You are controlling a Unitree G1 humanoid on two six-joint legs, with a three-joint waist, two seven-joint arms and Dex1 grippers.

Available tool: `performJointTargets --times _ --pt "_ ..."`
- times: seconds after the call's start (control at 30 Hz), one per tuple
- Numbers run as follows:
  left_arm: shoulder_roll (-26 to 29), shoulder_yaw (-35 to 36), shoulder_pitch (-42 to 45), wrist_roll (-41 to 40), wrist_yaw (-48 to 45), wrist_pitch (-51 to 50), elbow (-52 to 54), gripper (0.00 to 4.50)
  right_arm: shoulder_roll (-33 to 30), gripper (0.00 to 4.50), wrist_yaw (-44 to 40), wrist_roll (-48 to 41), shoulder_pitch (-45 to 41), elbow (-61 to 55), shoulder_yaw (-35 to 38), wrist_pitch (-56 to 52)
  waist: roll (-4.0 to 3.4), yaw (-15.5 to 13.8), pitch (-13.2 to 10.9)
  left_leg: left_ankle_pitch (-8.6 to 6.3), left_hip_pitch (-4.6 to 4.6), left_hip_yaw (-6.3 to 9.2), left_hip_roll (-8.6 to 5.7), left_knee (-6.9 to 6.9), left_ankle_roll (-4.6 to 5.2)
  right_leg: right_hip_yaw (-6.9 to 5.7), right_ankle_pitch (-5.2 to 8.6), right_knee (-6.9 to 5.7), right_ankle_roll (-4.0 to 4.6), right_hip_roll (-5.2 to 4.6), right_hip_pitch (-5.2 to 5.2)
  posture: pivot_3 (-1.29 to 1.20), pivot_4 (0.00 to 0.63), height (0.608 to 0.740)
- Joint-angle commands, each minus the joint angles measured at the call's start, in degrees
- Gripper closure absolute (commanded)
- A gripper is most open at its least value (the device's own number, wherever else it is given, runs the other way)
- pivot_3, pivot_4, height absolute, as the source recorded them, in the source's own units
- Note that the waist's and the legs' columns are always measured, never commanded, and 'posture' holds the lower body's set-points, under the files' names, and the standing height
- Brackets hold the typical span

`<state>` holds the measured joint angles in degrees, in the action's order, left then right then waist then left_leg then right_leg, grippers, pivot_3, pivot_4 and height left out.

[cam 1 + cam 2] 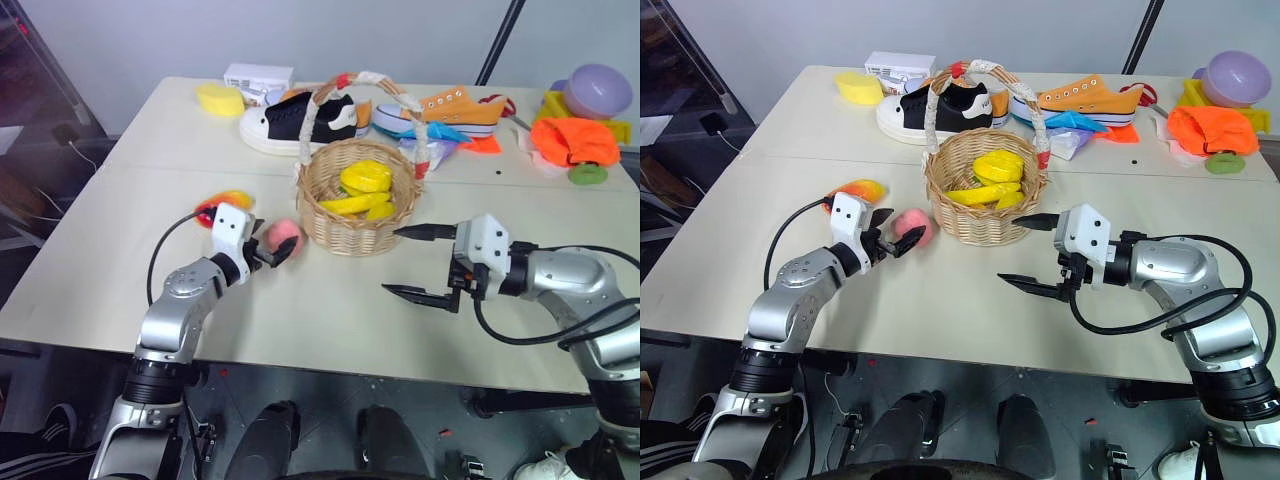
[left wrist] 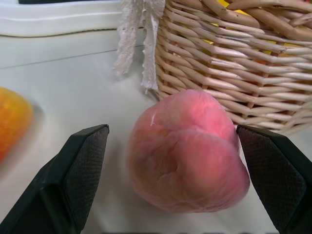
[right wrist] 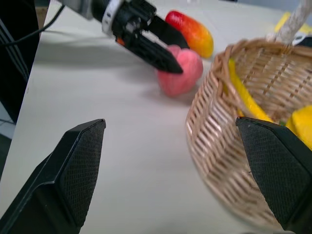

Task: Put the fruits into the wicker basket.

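Note:
The pink peach (image 2: 187, 151) lies on the table just left of the wicker basket (image 1: 330, 232). My left gripper (image 1: 281, 244) is open, with one finger on each side of the peach and a gap showing beside it. Behind that gripper lies the red-orange mango (image 1: 228, 203), apart from the peach. Yellow pieces sit inside the basket, whose white-and-red handle arches over them. To the right of the basket, above the table, my right gripper (image 1: 391, 260) is open with nothing between its fingers, pointing toward the basket and the peach (image 3: 183, 70).
Along the table's back stand a black-and-white sneaker (image 1: 295, 120), an orange sneaker (image 1: 455, 108), a yellow sponge block (image 1: 220, 99) and a white box (image 1: 258, 76). At the far right are a purple bowl (image 1: 598, 90), an orange cloth (image 1: 572, 140) and a green disc (image 1: 587, 174).

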<state>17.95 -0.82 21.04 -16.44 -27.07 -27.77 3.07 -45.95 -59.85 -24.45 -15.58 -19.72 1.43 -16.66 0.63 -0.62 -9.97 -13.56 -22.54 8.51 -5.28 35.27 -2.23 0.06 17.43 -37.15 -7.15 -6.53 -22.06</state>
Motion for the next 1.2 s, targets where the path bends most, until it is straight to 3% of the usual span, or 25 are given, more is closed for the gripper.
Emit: performJointTargets --times 0.03,0.3,0.43,0.5,0.7,0.87,1.03,1.2 --pt "-0.3 -1.1 0.9 1.3 0.1 1.2 0.0 0.00 0.8 0.02 0.5 0.9 -1.3 0.3 0.0 1.9 0.00 0.0 0.0 0.02 0.00 -0.01 0.00 0.00 -0.04 0.01 0.00 0.00 0.00 0.00 0.00 0.00 0.150 0.740" --pt "-1.2 -1.1 0.3 2.6 -0.2 2.4 -1.3 0.00 1.3 0.02 0.4 1.5 -2.1 0.8 0.1 2.7 0.00 0.0 0.0 0.12 0.00 -0.06 0.00 0.00 -0.20 0.05 -0.01 -0.01 -0.01 0.00 -0.02 0.00 0.150 0.740" --pt "-1.8 -0.7 0.4 1.9 -0.7 2.2 -1.5 1.26 1.6 0.00 0.5 2.2 -2.4 1.4 -0.3 3.4 0.00 0.0 0.0 0.12 0.00 -0.08 0.00 0.00 -0.20 0.08 -0.01 -0.02 -0.02 0.00 -0.04 0.00 0.150 0.740" --pt "-1.5 -0.8 0.3 3.0 -0.2 3.1 -1.3 1.58 1.8 0.00 0.6 2.0 -2.7 1.5 -0.4 3.2 0.00 0.0 0.0 0.12 0.00 -0.10 0.00 0.00 -0.21 0.08 -0.01 -0.02 -0.02 0.00 -0.04 0.00 0.150 0.740" --pt "0.0 2.4 -2.7 0.3 -1.3 2.5 5.9 1.58 2.2 0.00 0.6 1.6 -2.8 1.9 0.3 2.9 0.00 0.1 0.0 0.13 0.00 -0.22 0.01 0.00 -0.21 0.28 -0.03 -0.06 -0.05 0.02 -0.14 0.00 0.150 0.740" --pt "5.0 8.4 -5.9 -8.7 -5.0 -3.2 17.2 1.58 2.6 0.00 1.7 -1.0 -1.8 2.0 3.1 1.6 0.00 0.2 0.0 0.12 0.00 -0.33 0.05 -0.01 -0.20 0.45 -0.04 -0.09 -0.05 0.05 -0.22 0.00 0.150 0.740" --pt "2.4 8.4 4.2 -12.0 -0.3 -7.4 16.3 1.58 5.0 0.00 4.3 -2.2 -2.9 5.0 5.3 1.4 0.11 -0.3 0.0 -0.05 0.01 -0.35 0.01 0.08 0.09 0.49 -0.13 -0.06 -0.13 0.05 -0.14 0.00 0.150 0.740" --pt "-7.8 1.5 17.0 -5.8 4.4 -1.8 2.6 1.58 6.7 0.00 7.0 -1.7 -5.5 9.0 7.0 1.8 0.13 -0.1 0.0 0.03 -0.05 -0.48 -0.05 0.42 -0.04 0.56 -0.23 0.01 -0.30 0.04 -0.03 0.00 0.150 0.740"
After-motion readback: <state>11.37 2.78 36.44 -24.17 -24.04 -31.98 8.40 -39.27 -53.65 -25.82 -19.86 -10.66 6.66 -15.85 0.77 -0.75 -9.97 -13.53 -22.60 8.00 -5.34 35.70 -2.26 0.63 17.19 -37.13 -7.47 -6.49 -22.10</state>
